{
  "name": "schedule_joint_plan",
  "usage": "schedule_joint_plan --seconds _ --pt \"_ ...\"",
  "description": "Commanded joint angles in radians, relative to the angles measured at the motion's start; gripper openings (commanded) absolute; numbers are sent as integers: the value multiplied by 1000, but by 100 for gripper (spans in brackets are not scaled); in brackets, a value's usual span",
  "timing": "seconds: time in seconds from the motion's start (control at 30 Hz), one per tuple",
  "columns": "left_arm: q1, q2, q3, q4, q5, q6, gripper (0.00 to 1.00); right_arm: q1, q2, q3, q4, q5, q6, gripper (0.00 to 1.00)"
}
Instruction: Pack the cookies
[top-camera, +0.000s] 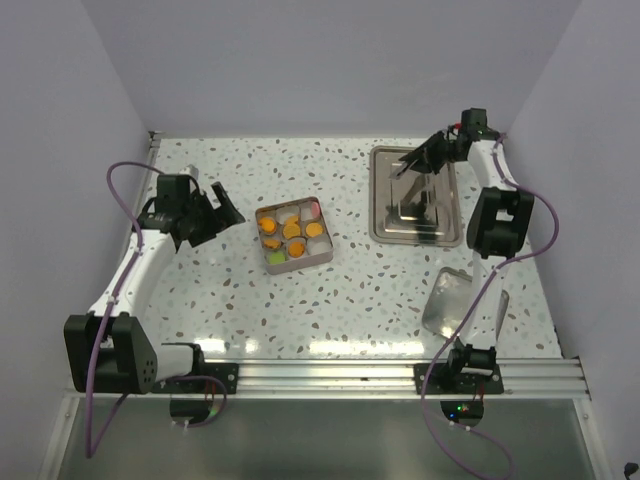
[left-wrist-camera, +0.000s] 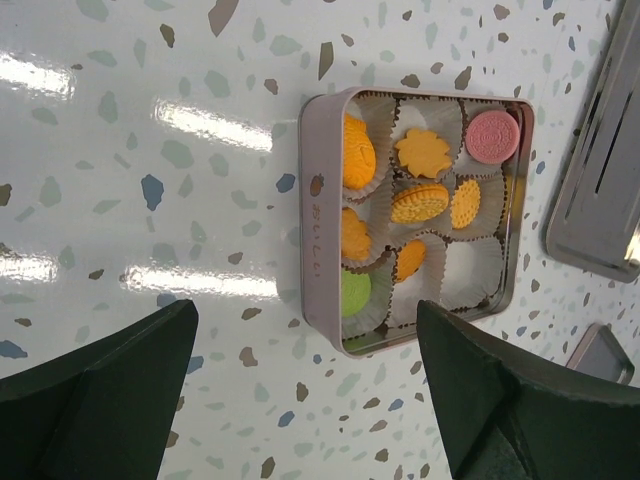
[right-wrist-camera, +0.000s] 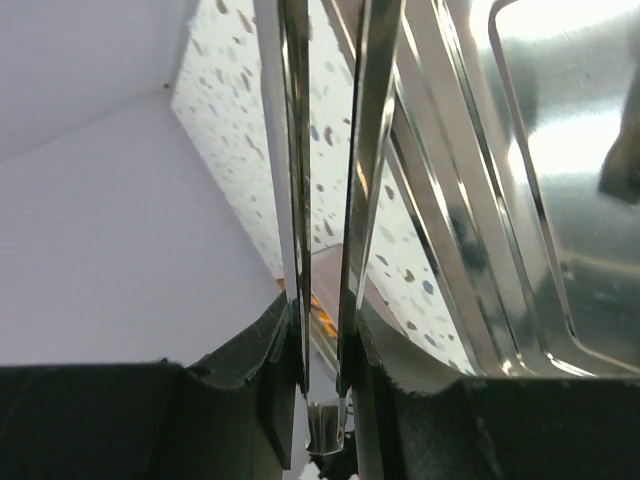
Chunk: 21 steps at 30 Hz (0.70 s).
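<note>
The cookies (top-camera: 296, 232) lie in white paper cups inside a square tin (top-camera: 300, 266) in the middle of the table. In the left wrist view I see orange cookies (left-wrist-camera: 420, 203), a pink one (left-wrist-camera: 490, 136) and a green one (left-wrist-camera: 354, 293). One paper cup (left-wrist-camera: 470, 270) holds nothing. My left gripper (top-camera: 222, 212) hangs open just left of the tin, with its jaws wide over the bare table. My right gripper (top-camera: 425, 158) is over the steel tray (top-camera: 415, 240), shut on metal tongs (right-wrist-camera: 290, 150), whose two blades run between its fingers (right-wrist-camera: 322, 310).
The steel tray (left-wrist-camera: 585, 200) lies right of the tin, at the back right. A shiny metal lid (top-camera: 462, 300) rests by the right arm's base. Purple walls close the table on three sides.
</note>
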Motion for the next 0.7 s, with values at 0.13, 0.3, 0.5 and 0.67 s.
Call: schedule_joint_plan --seconds 0.13,0.3,0.5,0.67 --pt "-2 -48 -41 7 7 21 96 -18 87 -47 514 -136 418 1" --pt "-2 -53 -42 3 2 22 96 -19 139 -115 813 -189 674 0" --pt "-2 -59 -51 4 -4 16 96 -19 91 -251 988 -199 810 0" --pt "-2 -67 -68 18 1 12 96 -19 2 -409 1006 -202 816 0"
